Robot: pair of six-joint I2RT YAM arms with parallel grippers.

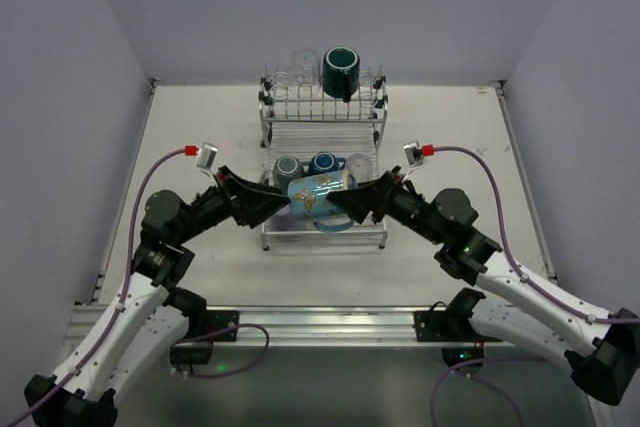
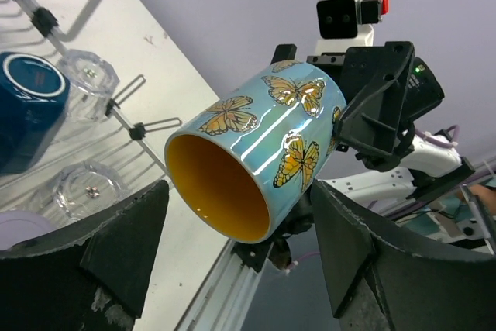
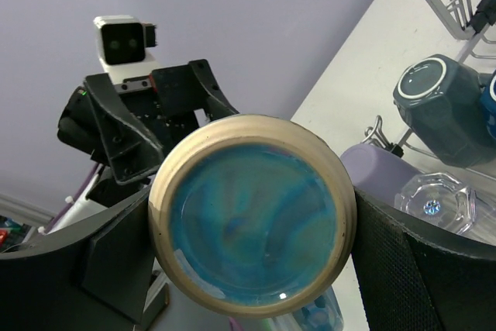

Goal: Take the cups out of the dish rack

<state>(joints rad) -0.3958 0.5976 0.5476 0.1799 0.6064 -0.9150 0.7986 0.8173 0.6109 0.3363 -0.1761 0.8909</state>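
Butterfly mug [image 1: 318,197] sideways in right tool [image 1: 342,203] over dish rack [image 1: 325,243]; left tool [image 1: 280,205] wide at mouth; blue mug [image 1: 322,162], tumbler [image 1: 358,164] behind.

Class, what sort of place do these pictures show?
Likely a robotics lab cell, not a kitchen: left arm and right arm bolted to a white table, plain walls around it, a dish rack staged with cups.

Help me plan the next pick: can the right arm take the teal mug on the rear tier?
Probably not yet: the right gripper looks shut on the butterfly mug; the teal mug itself sits unobstructed.
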